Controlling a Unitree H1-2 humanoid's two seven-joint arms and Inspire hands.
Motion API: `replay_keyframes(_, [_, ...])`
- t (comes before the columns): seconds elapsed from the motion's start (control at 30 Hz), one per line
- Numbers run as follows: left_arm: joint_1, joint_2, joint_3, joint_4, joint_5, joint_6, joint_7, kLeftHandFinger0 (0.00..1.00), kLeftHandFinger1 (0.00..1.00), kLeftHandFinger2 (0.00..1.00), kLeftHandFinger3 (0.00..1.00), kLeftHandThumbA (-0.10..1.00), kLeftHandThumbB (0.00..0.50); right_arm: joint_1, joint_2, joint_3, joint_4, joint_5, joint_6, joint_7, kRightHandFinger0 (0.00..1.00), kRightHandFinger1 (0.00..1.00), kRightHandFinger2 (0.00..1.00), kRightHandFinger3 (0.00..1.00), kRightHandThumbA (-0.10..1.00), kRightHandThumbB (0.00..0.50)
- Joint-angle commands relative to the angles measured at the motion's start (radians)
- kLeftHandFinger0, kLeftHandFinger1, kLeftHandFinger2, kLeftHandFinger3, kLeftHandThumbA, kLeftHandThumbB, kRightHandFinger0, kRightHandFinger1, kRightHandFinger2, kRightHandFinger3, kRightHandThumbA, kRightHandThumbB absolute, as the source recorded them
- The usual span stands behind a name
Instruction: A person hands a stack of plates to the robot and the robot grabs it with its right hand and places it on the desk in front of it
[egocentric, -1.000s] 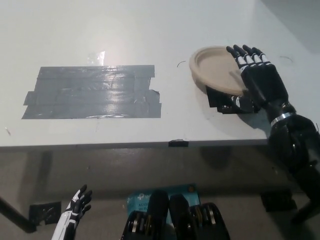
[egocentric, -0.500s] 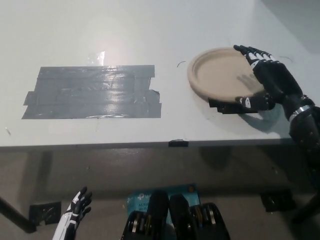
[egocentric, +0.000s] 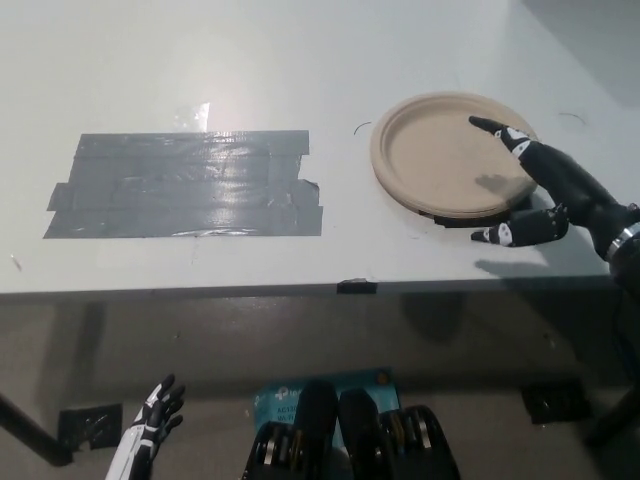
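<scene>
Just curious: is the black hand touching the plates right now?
Cannot tell. In the head view the right hand overlaps the stack of plates at its edge, neither contact nor gap showing plainly.

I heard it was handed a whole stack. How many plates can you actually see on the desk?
1 tan plate shows, at the desk's right side by the black right hand; others may lie hidden beneath it.

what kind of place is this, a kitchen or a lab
Likely a lab or test room, not a kitchen: a bare white desk with a patch of grey tape strips, and one stack of plates.
</scene>
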Motion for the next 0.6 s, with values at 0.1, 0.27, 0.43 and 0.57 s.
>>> replay_keyframes(0.1, [-0.071,0.026,0.003,-0.074,-0.001,0.013,-0.012,1.00,1.00,1.00,1.00,1.00,0.234,-0.087,-0.318,-0.414,-0.800,1.048,0.022,0.088,1.00,1.00,1.00,1.00,0.89,0.500])
replay_keyframes(0.27, [-0.079,0.025,0.000,-0.078,0.004,0.018,-0.012,1.00,1.00,1.00,1.00,1.00,0.238,0.057,-0.312,-0.414,-0.963,0.924,-0.063,-0.067,1.00,1.00,1.00,1.00,0.93,0.500])
replay_keyframes(0.43, [-0.078,0.023,0.000,-0.071,0.004,0.017,-0.010,1.00,1.00,1.00,1.00,1.00,0.225,0.330,-0.244,-0.387,-1.025,0.872,-0.188,-0.093,1.00,1.00,1.00,1.00,0.86,0.500])
replay_keyframes(0.57, [-0.074,0.022,-0.001,-0.068,0.004,0.015,-0.011,1.00,1.00,1.00,1.00,1.00,0.225,0.441,-0.209,-0.354,-1.023,0.917,-0.198,-0.084,1.00,1.00,1.00,1.00,0.91,0.500])
